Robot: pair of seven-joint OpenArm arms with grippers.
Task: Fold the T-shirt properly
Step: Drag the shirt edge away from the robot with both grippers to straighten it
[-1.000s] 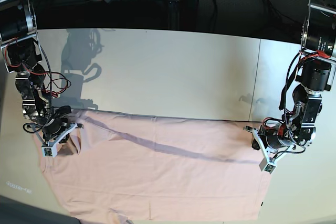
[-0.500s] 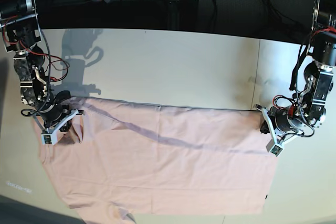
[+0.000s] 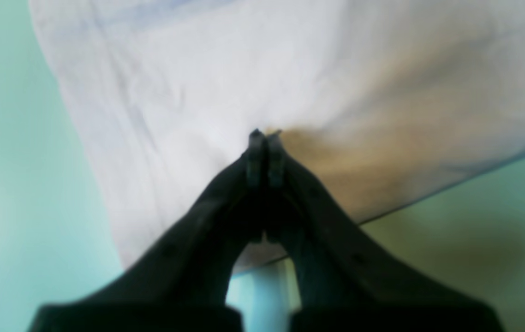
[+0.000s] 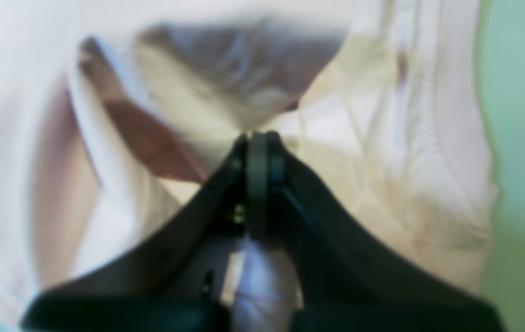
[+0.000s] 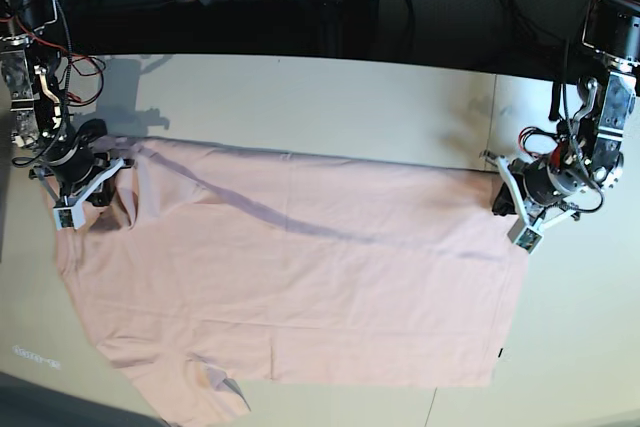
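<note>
The T-shirt (image 5: 290, 267) lies spread plain side up on the table (image 5: 330, 107), its near hem close to the near edge. Farther back, the left gripper (image 5: 506, 197) pinches the far right corner, jaws closed on cloth, and the right gripper (image 5: 100, 169) is clamped on bunched fabric at the far left, by a sleeve. The step in hand looks like stretching the far edge flat. Next, both should probably lay that edge down on the table evenly, keeping it taut.
</note>
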